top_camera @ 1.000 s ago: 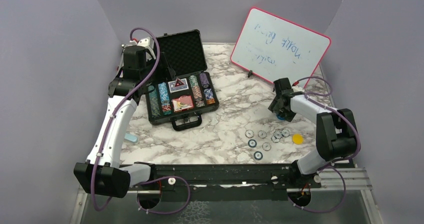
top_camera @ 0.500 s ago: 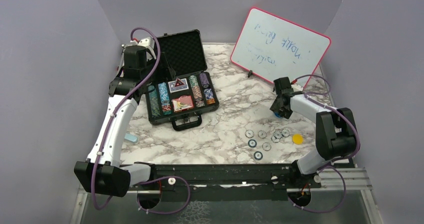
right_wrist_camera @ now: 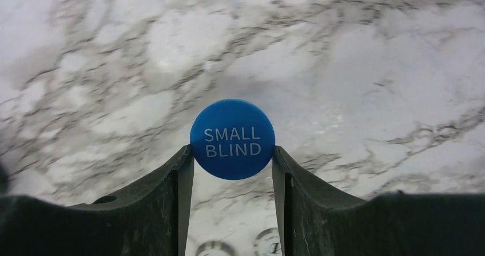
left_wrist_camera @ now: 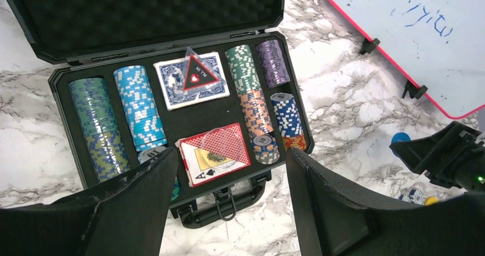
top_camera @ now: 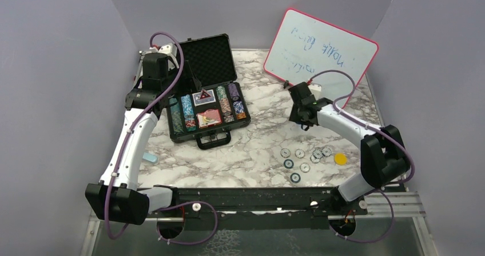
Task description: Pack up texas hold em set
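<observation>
Marble-patterned table (top_camera: 257, 147), plain lavender walls (top_camera: 57, 67)

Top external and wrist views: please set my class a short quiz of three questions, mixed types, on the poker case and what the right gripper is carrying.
1. True or false: the case is shut.
2. The right gripper holds: A) a card deck; B) the blue SMALL BLIND button; C) a poker chip.
3. Fill in: the red-triangle button lies on the ___-backed card deck.
Key: 1 false, the lid stands open; 2 B; 3 blue.
</observation>
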`<move>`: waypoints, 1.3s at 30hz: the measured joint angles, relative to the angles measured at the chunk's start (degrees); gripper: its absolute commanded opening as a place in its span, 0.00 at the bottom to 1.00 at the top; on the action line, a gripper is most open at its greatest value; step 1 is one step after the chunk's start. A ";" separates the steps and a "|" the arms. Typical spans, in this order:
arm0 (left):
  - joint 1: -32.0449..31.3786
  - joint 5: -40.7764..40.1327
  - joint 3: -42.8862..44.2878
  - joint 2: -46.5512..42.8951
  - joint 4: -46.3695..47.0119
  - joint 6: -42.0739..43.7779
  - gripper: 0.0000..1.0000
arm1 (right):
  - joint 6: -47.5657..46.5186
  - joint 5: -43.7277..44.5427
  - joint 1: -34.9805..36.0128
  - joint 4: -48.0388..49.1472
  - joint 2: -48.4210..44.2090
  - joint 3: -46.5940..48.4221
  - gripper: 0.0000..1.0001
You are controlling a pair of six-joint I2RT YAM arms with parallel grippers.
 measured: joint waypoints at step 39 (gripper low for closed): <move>3.10 -24.30 -6.86 -1.79 -5.84 -12.59 0.77 | -16.33 -5.99 28.89 11.56 44.65 61.61 0.54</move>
